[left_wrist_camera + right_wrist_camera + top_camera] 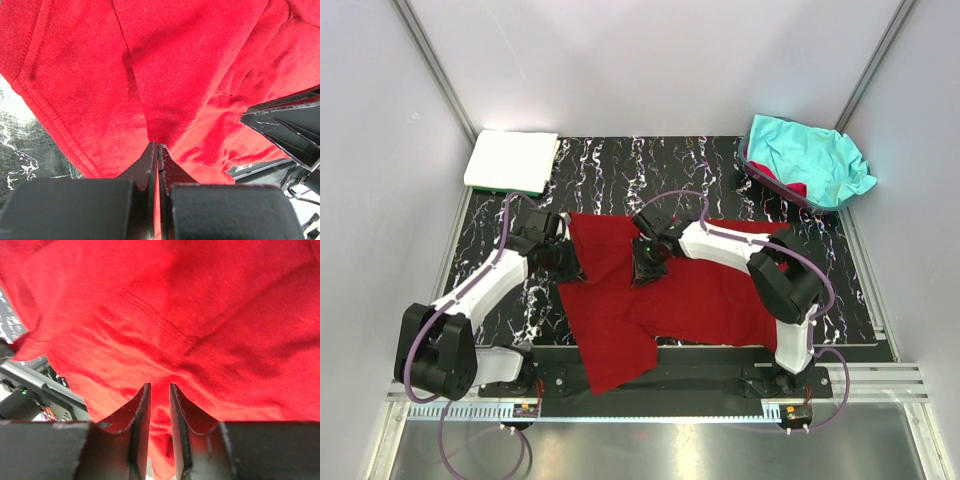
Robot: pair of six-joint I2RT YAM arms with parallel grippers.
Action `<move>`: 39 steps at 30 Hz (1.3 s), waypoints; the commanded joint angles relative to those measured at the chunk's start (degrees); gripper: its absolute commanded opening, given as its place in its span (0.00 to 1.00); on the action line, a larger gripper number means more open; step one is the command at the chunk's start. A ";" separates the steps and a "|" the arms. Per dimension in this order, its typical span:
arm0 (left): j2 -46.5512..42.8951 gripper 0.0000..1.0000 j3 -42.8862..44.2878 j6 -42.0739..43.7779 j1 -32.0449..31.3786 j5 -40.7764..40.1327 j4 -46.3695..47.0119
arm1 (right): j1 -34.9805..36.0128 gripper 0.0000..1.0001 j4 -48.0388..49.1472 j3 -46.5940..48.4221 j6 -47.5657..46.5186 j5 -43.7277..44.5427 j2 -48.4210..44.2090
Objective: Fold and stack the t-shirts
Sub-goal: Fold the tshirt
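Note:
A dark red t-shirt (660,300) lies spread and partly folded across the black marbled mat (610,170), one part hanging over the near edge. My left gripper (566,264) is at the shirt's left edge, shut on a pinch of red cloth (175,60); in the left wrist view a thin strip of it shows between the closed left gripper (158,146) tips. My right gripper (648,264) is over the shirt's upper middle. Seen from its wrist, the right gripper (159,387) is a little open, with red cloth (200,300) lying loose in the gap.
A folded white t-shirt (510,158) rests on a green one (506,189) at the mat's back left corner. A crumpled turquoise t-shirt (810,160) sits in a bin at the back right, with a bit of red cloth (796,188) under it. White walls surround the table.

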 commanded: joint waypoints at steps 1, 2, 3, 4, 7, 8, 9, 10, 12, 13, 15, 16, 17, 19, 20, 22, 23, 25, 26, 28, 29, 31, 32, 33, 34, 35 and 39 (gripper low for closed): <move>0.22 0.00 2.71 -0.65 -0.25 -0.12 1.43 | 0.17 0.30 4.09 0.94 0.59 -0.91 1.20; 0.13 0.00 2.71 -0.74 -0.16 -0.21 1.52 | 0.17 0.31 4.09 0.94 0.85 -0.48 1.47; 0.13 0.00 2.80 -0.74 -0.25 -0.21 1.43 | 0.17 0.33 3.92 0.85 1.03 0.48 1.73; 0.05 0.00 2.88 -0.74 -0.25 -0.30 1.34 | 0.08 0.35 4.00 0.68 1.20 0.93 1.91; 0.05 0.00 2.88 -0.65 -0.16 -0.30 0.99 | 0.08 0.36 4.62 1.28 0.42 1.37 2.61; 0.04 0.00 2.88 -0.65 -0.16 -0.30 0.91 | 0.08 0.37 3.49 1.81 0.24 1.46 3.22; 0.04 0.00 2.88 -0.65 -0.25 -0.21 0.90 | -0.01 0.37 2.78 2.43 -0.11 2.07 4.27; 0.04 0.00 2.97 -0.65 -0.25 -0.12 0.99 | 0.08 0.38 2.08 3.13 -0.29 2.33 4.54; 0.13 0.00 3.06 -0.74 -0.16 -0.21 0.90 | -0.09 0.39 2.24 3.05 -0.64 2.60 4.81; 0.13 0.00 3.15 -0.83 -0.25 -0.12 0.99 | 0.08 0.39 2.42 3.05 -0.73 2.77 4.81; 0.48 0.00 3.50 -0.92 -0.25 -0.12 0.99 | -0.01 0.39 2.33 3.31 -1.25 3.47 5.25; 0.66 0.00 3.59 -0.92 -0.25 -0.04 0.91 | -0.01 0.39 2.16 3.66 -1.43 3.74 5.42; 0.75 0.00 3.76 -1.00 -0.25 0.05 0.90 | -0.09 0.39 1.98 3.84 -1.87 4.35 5.69; 0.92 0.00 3.85 -1.09 -0.25 0.05 0.99 | -0.18 0.36 1.81 4.54 -2.22 4.53 6.39; 1.01 0.00 3.94 -1.09 -0.25 -0.04 0.99 | -0.10 0.36 1.72 4.72 -2.48 4.71 6.48; 0.92 0.00 4.03 -1.18 -0.25 0.05 0.91 | -0.18 0.33 1.28 5.33 -2.92 5.41 6.31; 0.92 0.00 4.03 -1.18 -0.25 -0.04 0.90 | -0.27 0.31 1.02 5.51 -3.19 5.67 6.39; 1.01 0.00 3.76 -1.00 -0.25 -0.04 0.99 | -0.45 0.27 0.66 5.95 -3.80 5.76 6.39; 1.01 0.00 3.59 -1.00 -0.25 -0.12 0.91 | -0.45 0.22 0.75 5.95 -3.80 5.76 6.31; 1.01 0.00 3.50 -1.18 -0.25 -0.12 0.99 | -0.71 0.15 0.66 5.86 -3.81 5.42 6.13; 1.01 0.00 3.50 -1.18 -0.25 -0.12 0.91 | -0.80 0.11 0.40 5.86 -3.80 5.33 6.04; 0.92 0.00 3.59 -1.01 -0.25 -0.30 0.73 | -0.71 0.05 -0.30 5.69 -3.89 5.24 5.17; 1.01 0.00 3.67 -0.92 -0.25 -0.56 0.64 | -0.80 0.01 -0.57 5.60 -4.07 5.06 4.29; 0.92 0.00 3.68 -0.92 -0.25 -0.74 0.47 | -0.80 0.00 -0.83 5.69 -4.33 4.63 3.85; 1.01 0.00 3.76 -0.66 -0.25 -0.74 0.47 | -0.80 0.00 -1.79 5.86 -4.68 4.19 3.58; 1.10 0.00 3.85 -0.57 -0.25 -0.74 0.38 | -0.88 0.00 -2.67 6.38 -5.47 3.57 3.32; 1.45 0.00 4.03 -0.30 -0.25 -0.83 -0.06 | -1.41 0.00 -4.52 6.92 -6.53 0.76 1.21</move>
